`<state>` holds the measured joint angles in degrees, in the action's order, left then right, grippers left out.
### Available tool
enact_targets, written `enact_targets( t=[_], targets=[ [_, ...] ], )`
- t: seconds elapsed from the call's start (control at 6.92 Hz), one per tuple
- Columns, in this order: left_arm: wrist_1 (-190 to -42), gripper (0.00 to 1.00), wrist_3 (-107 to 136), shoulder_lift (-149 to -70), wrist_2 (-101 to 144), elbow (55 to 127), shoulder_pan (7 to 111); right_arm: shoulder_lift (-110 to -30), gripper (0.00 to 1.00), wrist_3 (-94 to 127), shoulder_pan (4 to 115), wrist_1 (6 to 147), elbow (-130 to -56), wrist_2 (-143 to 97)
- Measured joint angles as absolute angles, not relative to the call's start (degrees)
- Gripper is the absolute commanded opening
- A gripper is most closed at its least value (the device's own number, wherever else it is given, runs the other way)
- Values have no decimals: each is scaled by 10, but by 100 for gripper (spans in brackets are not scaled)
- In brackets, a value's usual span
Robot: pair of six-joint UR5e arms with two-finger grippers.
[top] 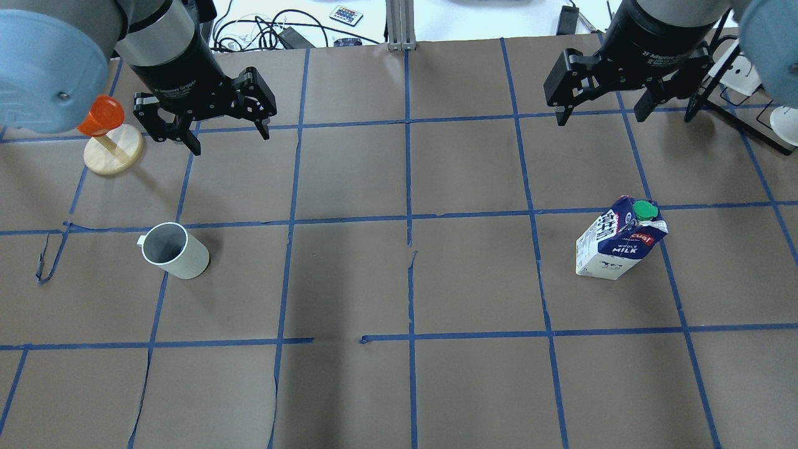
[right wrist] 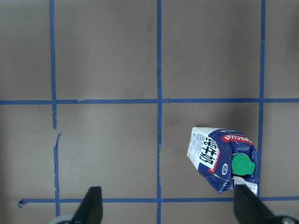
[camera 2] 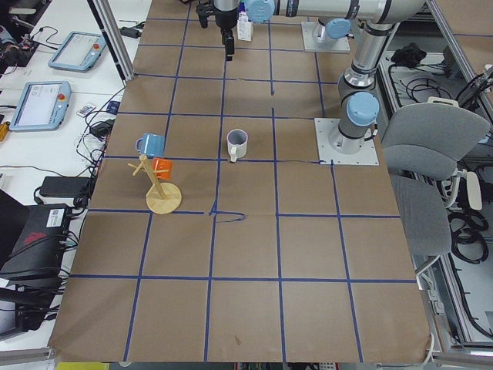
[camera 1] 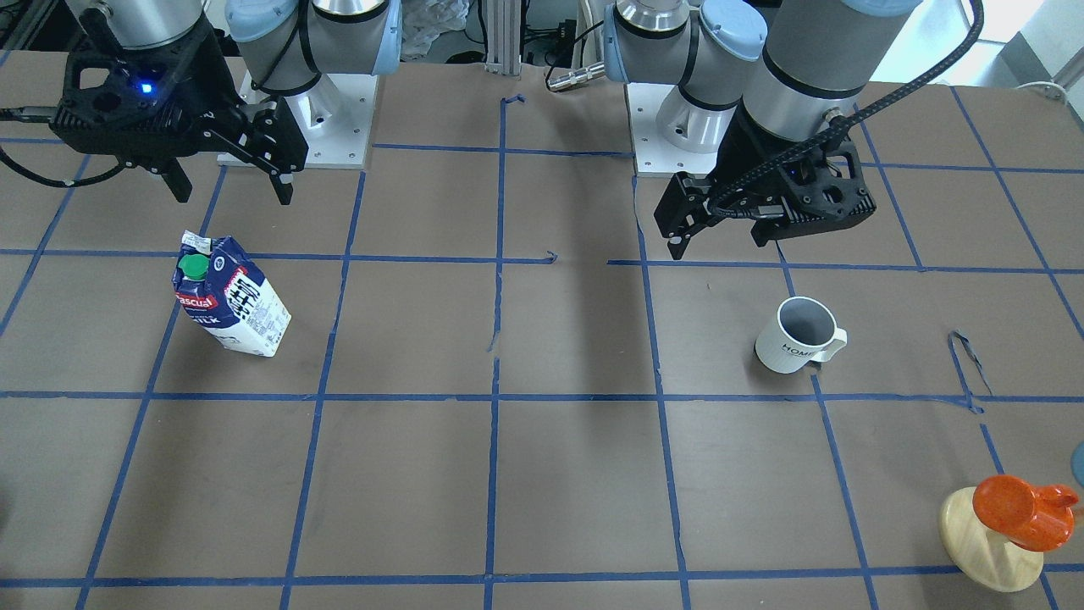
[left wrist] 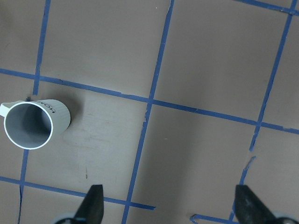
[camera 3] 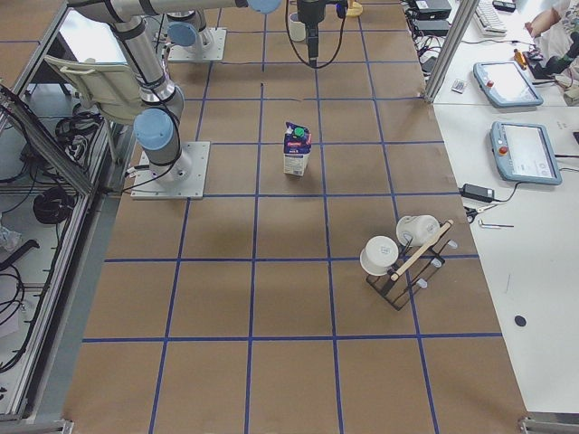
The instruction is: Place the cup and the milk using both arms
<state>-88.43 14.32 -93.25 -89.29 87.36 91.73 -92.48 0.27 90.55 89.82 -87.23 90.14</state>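
The white ceramic mug (top: 174, 251) stands upright on the brown, blue-taped surface (top: 405, 280) on the left arm's side. The blue-and-white gable-top milk carton (top: 620, 240) stands on the right arm's side, probably so that each arm takes its own item. The left black two-finger gripper (top: 229, 138) and the right gripper (top: 601, 116) hang raised and clear of both items, jaws wide and holding nothing.

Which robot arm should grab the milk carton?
The right one. The open right gripper hangs on the same side of the table as the milk. The left gripper is far across, nearer the cup.
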Motion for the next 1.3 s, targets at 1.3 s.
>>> enact_targets(
  t=[1.3],
  targets=[
    [-881,100,136,-933,-891,874,896,-926,100,-2,905,891,-875,912]
  ],
)
